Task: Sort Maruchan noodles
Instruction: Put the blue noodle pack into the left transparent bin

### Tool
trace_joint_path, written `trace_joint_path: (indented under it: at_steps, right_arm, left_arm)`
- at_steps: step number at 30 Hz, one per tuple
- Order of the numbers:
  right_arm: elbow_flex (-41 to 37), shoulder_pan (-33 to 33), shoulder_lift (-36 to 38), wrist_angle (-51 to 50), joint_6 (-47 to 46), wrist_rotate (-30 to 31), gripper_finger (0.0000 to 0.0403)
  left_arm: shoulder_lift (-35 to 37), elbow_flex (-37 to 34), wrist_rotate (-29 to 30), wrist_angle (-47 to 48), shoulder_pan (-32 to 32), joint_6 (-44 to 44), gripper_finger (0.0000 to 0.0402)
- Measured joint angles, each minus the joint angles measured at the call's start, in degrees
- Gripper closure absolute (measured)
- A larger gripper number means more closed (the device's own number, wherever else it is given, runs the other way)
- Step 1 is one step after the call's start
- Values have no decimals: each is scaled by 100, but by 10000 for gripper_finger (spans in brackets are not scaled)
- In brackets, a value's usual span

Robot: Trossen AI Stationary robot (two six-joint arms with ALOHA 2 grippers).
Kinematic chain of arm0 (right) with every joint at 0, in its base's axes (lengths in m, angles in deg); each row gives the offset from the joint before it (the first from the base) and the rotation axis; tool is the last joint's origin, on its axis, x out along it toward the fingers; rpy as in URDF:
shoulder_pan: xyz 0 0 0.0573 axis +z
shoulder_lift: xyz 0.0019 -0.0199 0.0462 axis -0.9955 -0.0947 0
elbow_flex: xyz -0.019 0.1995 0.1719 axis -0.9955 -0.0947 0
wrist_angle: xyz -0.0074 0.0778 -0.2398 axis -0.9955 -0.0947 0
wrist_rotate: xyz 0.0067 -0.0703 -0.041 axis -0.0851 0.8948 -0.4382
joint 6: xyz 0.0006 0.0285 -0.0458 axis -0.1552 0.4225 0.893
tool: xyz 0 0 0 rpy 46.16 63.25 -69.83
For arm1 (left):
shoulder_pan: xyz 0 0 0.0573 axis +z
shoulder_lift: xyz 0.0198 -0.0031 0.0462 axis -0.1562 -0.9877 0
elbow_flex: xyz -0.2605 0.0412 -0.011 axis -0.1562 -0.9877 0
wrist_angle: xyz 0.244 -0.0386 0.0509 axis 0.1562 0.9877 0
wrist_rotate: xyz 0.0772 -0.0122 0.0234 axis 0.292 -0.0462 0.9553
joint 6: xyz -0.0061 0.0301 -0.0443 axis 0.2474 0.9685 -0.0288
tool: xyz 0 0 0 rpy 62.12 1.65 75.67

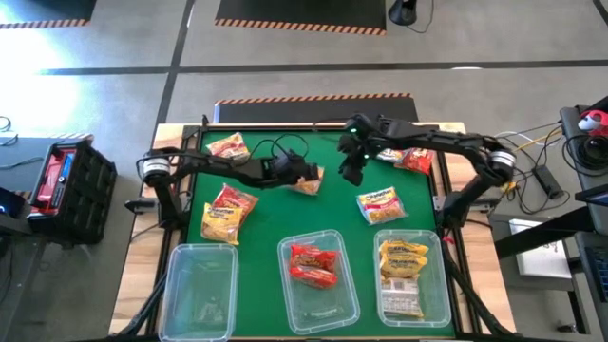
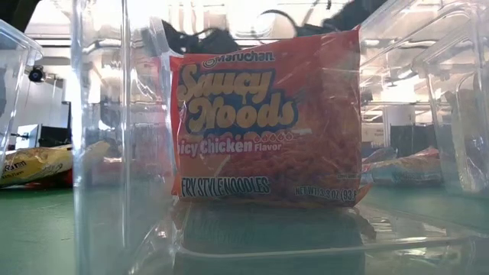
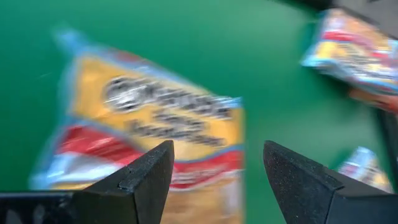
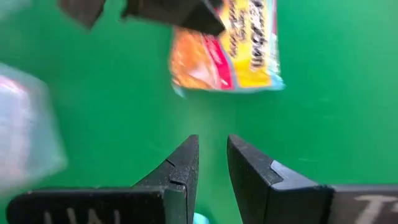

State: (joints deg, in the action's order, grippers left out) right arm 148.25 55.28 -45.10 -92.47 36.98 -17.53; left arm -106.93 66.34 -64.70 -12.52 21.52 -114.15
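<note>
A yellow-and-red Maruchan packet (image 1: 310,181) lies flat on the green mat near the table's middle. My left gripper (image 1: 302,171) is over it, open, and the packet (image 3: 155,118) shows blurred just beyond the fingers (image 3: 217,149). My right gripper (image 1: 353,171) hangs just right of it, open by a narrow gap (image 4: 211,142) and holding nothing, looking at the same packet (image 4: 227,53). More packets lie at the far left (image 1: 228,144), near left (image 1: 228,211), far right (image 1: 408,158) and right of centre (image 1: 380,204).
Three clear bins stand along the near edge. The left bin (image 1: 173,285) holds no packets, the middle bin (image 1: 285,285) holds red packets (image 2: 267,122) and the right bin (image 1: 439,285) holds yellow ones (image 1: 403,258). Both arms cross above the mat's far half.
</note>
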Motion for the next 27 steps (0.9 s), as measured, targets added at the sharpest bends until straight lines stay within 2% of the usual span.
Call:
trace_joint_path:
  at_steps: [3, 6, 10, 17, 22, 25, 27]
  right_arm:
    - [-797, -146, 413, 1283, -1011, -613, 330]
    - [-1425, -141, 674, 2459, -1832, -608, 330]
    - [-1925, -33, 727, 3426, -2619, -599, 330]
    - [-2161, 17, 468, 3976, -2764, -1219, 301]
    - [-2139, 25, 259, 4010, -2834, -902, 265]
    - [-2134, 18, 69, 4027, -3315, -509, 250]
    - [-2132, 14, -113, 4034, -3722, -435, 245]
  left_arm:
    - [9, 291, 35, 86, -93, 360, 171]
    - [11, 579, 146, 565, -127, 536, 171]
    - [11, 957, 514, 1871, -112, 489, 171]
    - [29, 1297, 968, 3814, -97, -188, 171]
    - [6, 1139, 955, 3860, -89, -424, 171]
    - [-41, 989, 825, 3791, -85, -547, 171]
    - [-41, 785, 756, 3403, -85, -565, 171]
